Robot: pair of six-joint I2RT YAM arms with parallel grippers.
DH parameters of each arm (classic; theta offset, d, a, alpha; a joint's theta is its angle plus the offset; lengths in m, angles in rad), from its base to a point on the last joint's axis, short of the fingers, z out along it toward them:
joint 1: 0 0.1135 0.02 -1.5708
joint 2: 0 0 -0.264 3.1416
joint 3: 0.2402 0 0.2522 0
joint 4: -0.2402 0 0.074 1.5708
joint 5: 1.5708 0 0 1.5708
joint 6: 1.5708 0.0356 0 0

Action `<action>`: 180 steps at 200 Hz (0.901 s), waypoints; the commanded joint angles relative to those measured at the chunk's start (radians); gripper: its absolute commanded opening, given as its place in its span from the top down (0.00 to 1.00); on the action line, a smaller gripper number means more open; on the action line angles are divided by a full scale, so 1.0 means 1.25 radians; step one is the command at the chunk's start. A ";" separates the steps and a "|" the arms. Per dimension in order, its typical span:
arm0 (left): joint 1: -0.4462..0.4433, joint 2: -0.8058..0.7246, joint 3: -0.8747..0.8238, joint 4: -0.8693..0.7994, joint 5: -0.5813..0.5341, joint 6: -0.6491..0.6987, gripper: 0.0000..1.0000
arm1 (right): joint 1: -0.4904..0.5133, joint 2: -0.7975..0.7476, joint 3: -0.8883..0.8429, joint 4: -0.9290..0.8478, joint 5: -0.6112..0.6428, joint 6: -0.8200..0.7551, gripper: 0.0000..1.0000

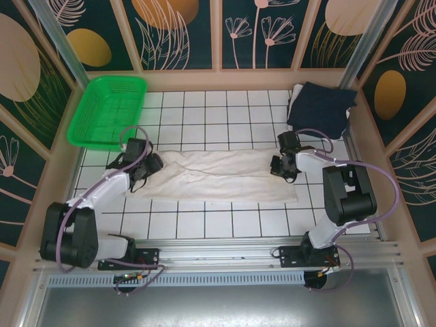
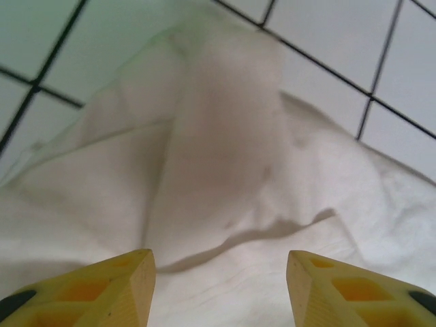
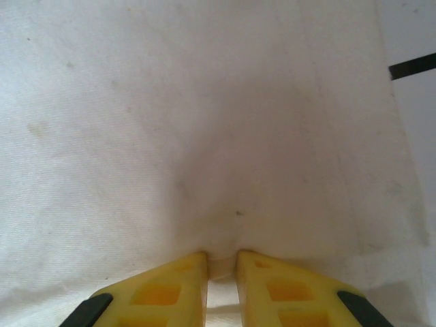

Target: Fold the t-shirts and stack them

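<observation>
- Cream t-shirt (image 1: 218, 176): stretched as a long, narrow, partly folded band across the middle of the tiled table (image 1: 204, 225), between the two arms.
- Navy t-shirt (image 1: 321, 105): bundled in the far right corner, well apart from the green mesh basket (image 1: 109, 112) at far left.
- Left gripper (image 2: 219, 272): fingers spread wide over rumpled cloth at the band's left end, pinching nothing.
- Right gripper (image 3: 221, 262): fingers nearly pressed together, nipping a small ridge of cream fabric at the band's right end.
- Handling, by judgement: light, limp, quick to sag and crease, with no stiffness to keep a fold; not fragile. Probably best taken at edges or corners, both ends together.
- No brand, label or writing readable anywhere on either garment.
</observation>
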 commanded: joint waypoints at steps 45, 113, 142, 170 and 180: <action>-0.095 0.261 0.145 0.022 0.024 0.170 0.48 | -0.073 0.050 0.021 0.028 0.004 -0.020 0.80; -0.106 0.317 0.173 0.034 0.037 0.182 0.73 | -0.088 0.063 0.075 0.026 0.000 -0.036 0.80; -0.122 0.261 0.158 0.021 0.012 0.164 0.86 | -0.091 0.067 0.092 0.014 0.015 -0.048 0.80; -0.143 0.217 0.131 0.001 -0.020 0.139 0.95 | -0.093 0.060 0.094 0.019 0.008 -0.049 0.80; -0.148 0.200 0.122 -0.003 -0.021 0.130 0.98 | -0.093 0.058 0.094 0.023 0.003 -0.048 0.80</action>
